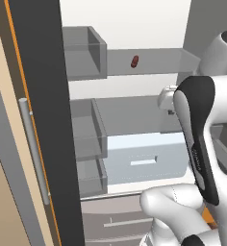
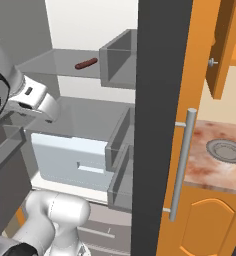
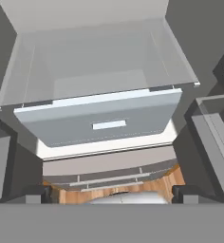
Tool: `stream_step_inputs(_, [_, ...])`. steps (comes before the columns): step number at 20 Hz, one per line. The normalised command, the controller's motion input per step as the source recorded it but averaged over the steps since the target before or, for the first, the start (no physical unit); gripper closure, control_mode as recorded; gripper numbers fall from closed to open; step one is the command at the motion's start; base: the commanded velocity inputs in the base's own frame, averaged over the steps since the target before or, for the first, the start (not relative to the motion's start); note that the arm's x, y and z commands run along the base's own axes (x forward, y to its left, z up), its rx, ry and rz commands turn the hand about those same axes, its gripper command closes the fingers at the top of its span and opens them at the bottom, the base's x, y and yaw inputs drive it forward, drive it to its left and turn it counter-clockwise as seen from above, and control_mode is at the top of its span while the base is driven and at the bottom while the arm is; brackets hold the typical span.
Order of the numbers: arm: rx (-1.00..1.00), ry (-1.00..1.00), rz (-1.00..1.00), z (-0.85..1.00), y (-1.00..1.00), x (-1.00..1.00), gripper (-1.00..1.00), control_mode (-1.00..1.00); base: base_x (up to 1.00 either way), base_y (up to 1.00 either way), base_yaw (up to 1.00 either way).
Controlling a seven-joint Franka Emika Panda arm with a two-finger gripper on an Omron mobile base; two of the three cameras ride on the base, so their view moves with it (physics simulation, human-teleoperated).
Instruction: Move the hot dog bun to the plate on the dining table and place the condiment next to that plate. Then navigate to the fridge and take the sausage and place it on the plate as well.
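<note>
Left base view: fridge (image 1: 134,120), doors open. Sausage (image 1: 134,61) lying on upper shelf (image 1: 158,61), mid-shelf, halfway to back wall, beside door bin. Pale drawer (image 1: 144,161) below, shut. End effector (image 3: 111,193) spread wide, empty, facing drawer front, well below sausage. Grey dish (image 2: 225,150) on worktop (image 2: 210,172), right of door.

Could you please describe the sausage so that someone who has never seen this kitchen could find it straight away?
Look into the open fridge, with its pale grey shelves and drawers. On the upper shelf, above the pale blue drawer, lies the sausage, alone beside a grey door bin. It is a short dark red-brown cylinder, the one coloured item among grey fittings.
</note>
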Motion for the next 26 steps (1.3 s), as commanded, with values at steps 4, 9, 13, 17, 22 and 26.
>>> stream_step_inputs(4, [0.0,-0.68,0.0,0.75,0.0,-0.51,-1.0,-1.0,0.0,0.0,0.0])
stream_step_inputs(9, [0.0,-0.37,0.0,0.63,0.05,0.24,-1.0,-1.0,0.0,0.0,0.0])
stream_step_inputs(13, [0.0,-0.06,0.0,0.48,0.2,0.89,-1.0,-1.0,0.0,0.0,0.0])
stream_step_inputs(17, [-0.01,-0.01,0.0,0.03,0.14,1.0,-1.0,-1.0,0.0,0.0,0.0])
stream_step_inputs(22, [-0.04,-0.02,0.0,-0.14,0.03,1.0,-1.0,-1.0,0.0,0.0,0.0])
stream_step_inputs(26, [-0.06,-0.03,0.0,-0.34,0.0,1.0,-1.0,-1.0,0.0,0.0,0.0])
